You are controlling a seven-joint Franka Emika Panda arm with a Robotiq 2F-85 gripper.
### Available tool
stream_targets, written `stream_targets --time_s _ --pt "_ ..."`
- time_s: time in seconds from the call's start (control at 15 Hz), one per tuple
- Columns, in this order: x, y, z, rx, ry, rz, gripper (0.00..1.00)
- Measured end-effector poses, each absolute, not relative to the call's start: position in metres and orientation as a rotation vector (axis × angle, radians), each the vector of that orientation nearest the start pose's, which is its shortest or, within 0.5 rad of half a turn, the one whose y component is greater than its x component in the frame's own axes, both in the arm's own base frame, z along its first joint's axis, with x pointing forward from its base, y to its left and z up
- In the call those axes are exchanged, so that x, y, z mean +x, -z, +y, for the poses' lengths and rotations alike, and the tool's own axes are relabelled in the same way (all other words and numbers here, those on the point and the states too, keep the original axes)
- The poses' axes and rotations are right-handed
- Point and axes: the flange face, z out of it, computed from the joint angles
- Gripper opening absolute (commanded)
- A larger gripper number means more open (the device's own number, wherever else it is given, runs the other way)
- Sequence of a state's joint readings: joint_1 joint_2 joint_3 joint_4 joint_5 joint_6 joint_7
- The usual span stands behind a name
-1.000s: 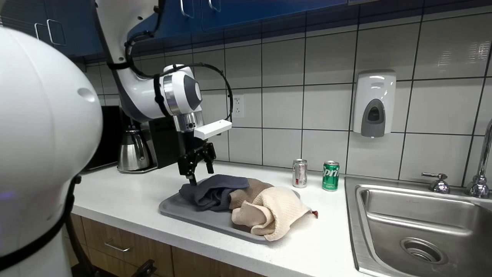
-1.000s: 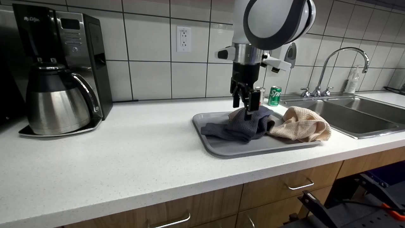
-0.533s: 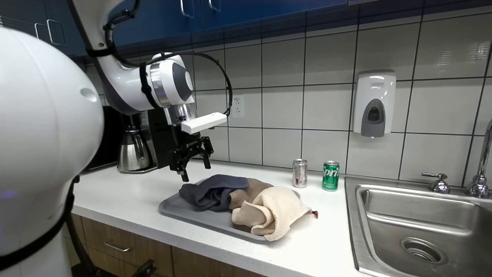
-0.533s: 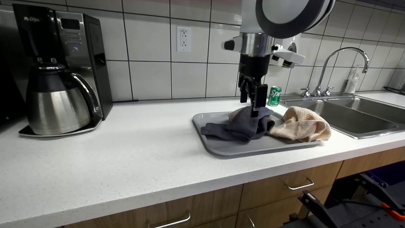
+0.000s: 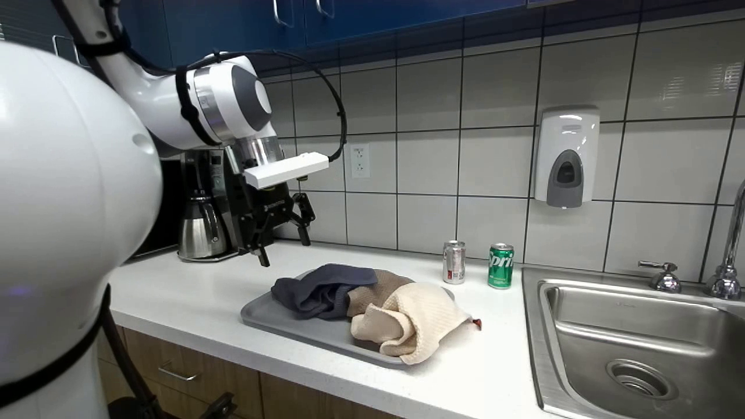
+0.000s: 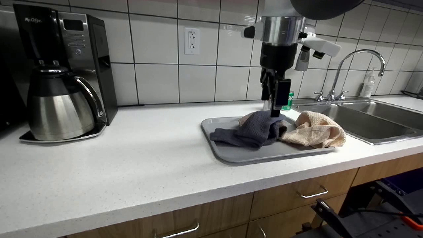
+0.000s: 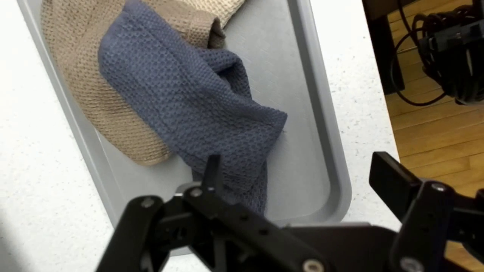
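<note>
Stretching across an exterior view from the left edge rightward, the white counter lay before us. We saw the steel sink at the lower right of an exterior view and the coffee maker at the upper left of an exterior view. Set on the counter, we had the gray tray, slanting down the left and middle of the wrist view. On it, crumpled, we found the cream cloth, partly over the rim, the dark blue cloth, left of center in the wrist view, and the brown cloth, partly beneath the blue one. Our gripper hung left of center in an exterior view, near the dark blue cloth but clear of it, its fingers spread wide. Last, right of center there, we noticed the green can and the silver can, both upright.
</note>
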State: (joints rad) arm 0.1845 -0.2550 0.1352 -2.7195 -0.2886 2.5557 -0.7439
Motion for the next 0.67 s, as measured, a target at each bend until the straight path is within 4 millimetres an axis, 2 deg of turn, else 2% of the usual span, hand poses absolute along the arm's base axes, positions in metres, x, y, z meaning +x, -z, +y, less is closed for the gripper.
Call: stream_targets --time_s 0.27,0.67 --pt "0.357 -0.322 0.129 -2.741 0.051 -1.967 1.00" --pt "0.350 -0.349 0.134 -2.846 0.121 -1.819 1.00"
